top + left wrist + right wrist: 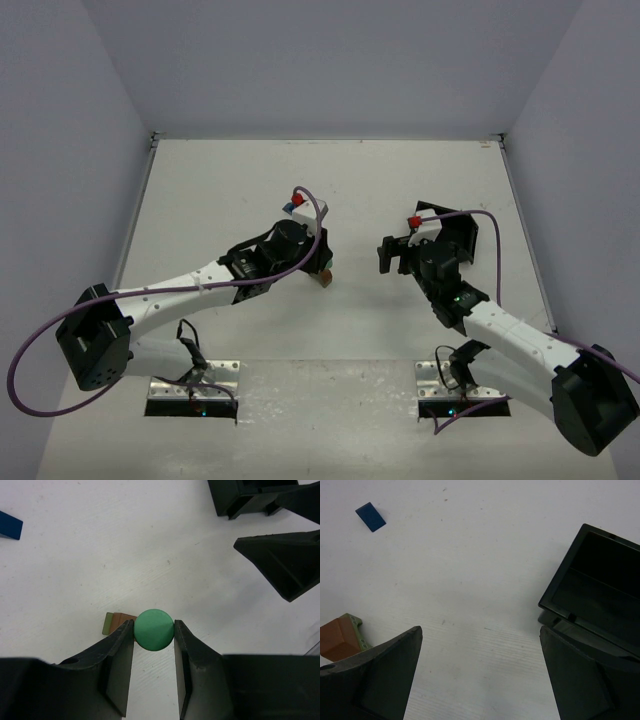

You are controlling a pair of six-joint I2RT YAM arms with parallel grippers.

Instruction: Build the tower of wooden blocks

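My left gripper (154, 626) is shut on the mint-green cylinder (154, 630), one finger touching each side. It holds the cylinder over a brown-orange block (124, 620) with an olive block (106, 623) against it; how much of them the cylinder hides I cannot tell. In the top view this gripper (322, 262) stands over the small stack (326, 277) at mid-table. The blue block (370, 516) lies flat and alone on the table, also in the left wrist view (10, 525). My right gripper (480, 630) is wide open and empty, to the right of the stack (339, 639), and shows in the top view (386, 256).
A black square tray (600, 585) stands to the right of my right gripper, partly behind the right arm in the top view (462, 232). The right gripper's fingers (280, 562) show at the upper right of the left wrist view. White walls enclose the table.
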